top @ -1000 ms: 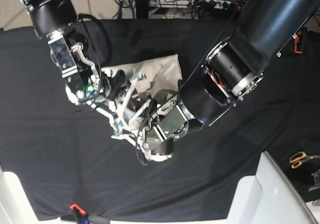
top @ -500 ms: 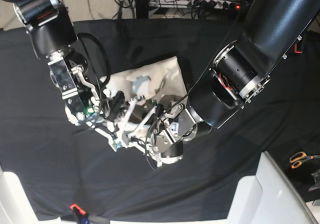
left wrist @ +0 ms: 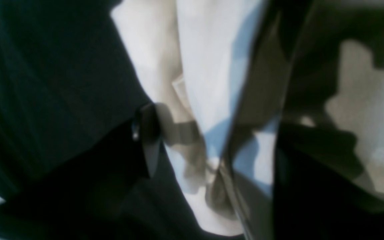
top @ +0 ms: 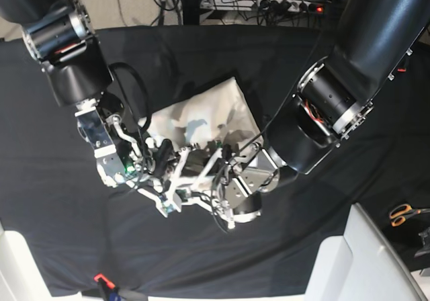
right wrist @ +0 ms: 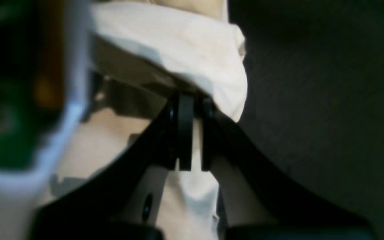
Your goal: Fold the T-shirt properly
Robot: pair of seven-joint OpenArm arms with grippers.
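Note:
The cream T-shirt (top: 201, 109) lies bunched in a small folded heap on the black table cover (top: 60, 234). Both grippers meet at its near edge. My right gripper (top: 161, 195) comes in from the left; in the right wrist view its black fingers (right wrist: 185, 133) are pressed together on a fold of the T-shirt (right wrist: 185, 40). My left gripper (top: 201, 173) comes in from the right. In the left wrist view its jaws stand apart, one fingertip (left wrist: 145, 140) casting a shadow on the T-shirt (left wrist: 208, 60) that lies between them. That view is blurred.
Orange-handled scissors (top: 403, 213) lie at the right edge. A white structure (top: 363, 261) rises at the near right corner. A small red item (top: 101, 278) sits at the near edge. Cables and a power strip (top: 295, 5) run behind the table.
Both arms have moved toward the near side of the table, grippers still together. More of the T-shirt's far part now shows, and its near edge has followed the grippers.

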